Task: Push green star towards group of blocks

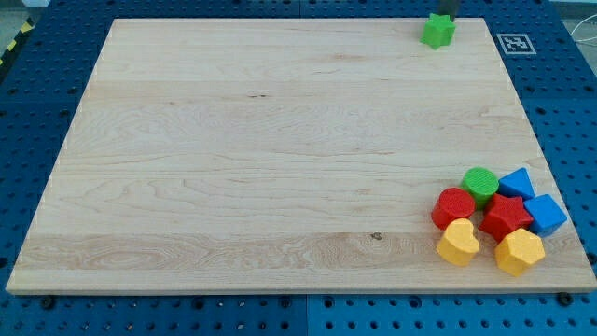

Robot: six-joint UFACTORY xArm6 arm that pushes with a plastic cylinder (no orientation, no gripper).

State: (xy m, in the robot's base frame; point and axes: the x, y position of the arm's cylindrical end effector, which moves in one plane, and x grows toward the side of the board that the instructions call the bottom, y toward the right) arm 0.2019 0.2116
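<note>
The green star [437,31] lies near the top right corner of the wooden board [280,159]. My tip [446,16] shows as a dark rod end at the view's top edge, just above and right of the star, touching or almost touching it. The group of blocks sits at the board's bottom right: a green cylinder [480,184], a red cylinder [454,207], a red star [506,217], a blue triangle-like block [517,182], a blue cube [546,214], a yellow heart [458,243] and a yellow hexagon [519,252].
A small black-and-white marker tag [514,43] sits on the table just outside the board's top right corner. The board rests on a blue perforated table [28,112].
</note>
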